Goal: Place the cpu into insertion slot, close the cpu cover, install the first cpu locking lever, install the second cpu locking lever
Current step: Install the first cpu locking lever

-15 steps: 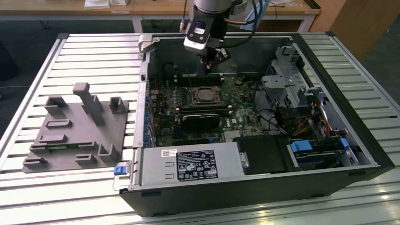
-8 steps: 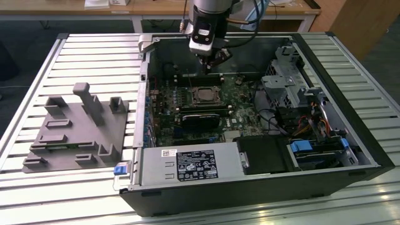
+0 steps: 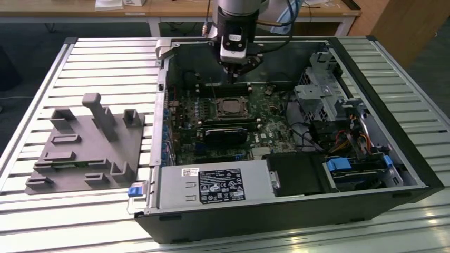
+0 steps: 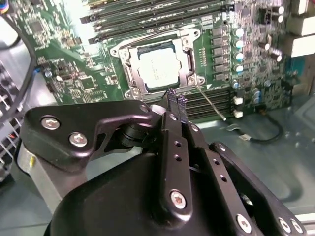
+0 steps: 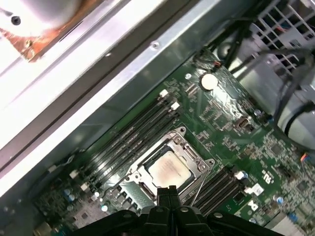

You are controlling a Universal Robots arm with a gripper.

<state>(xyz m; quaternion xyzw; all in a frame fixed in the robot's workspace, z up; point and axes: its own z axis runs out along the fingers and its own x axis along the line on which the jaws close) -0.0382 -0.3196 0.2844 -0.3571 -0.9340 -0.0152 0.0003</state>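
The cpu (image 4: 157,66) lies flat in the insertion slot (image 4: 121,53), its silver-tan top showing in both wrist views (image 5: 170,169) and in the exterior view (image 3: 228,107). The cpu cover (image 4: 131,74) lies down around it as a metal frame. One thin wire lever (image 4: 211,104) sticks out at an angle from the socket's corner, and another (image 4: 152,38) runs along the socket's far edge. My gripper (image 4: 176,102) hovers just above the socket's edge, shut with nothing in it, its black fingertips (image 5: 167,192) close to the angled lever.
Long black memory slots (image 4: 147,14) flank the socket on both sides. The open computer case holds a drive cage (image 3: 323,89), cables and a power supply (image 3: 211,184). A grey fixture (image 3: 84,142) stands on the slatted table at the exterior view's left.
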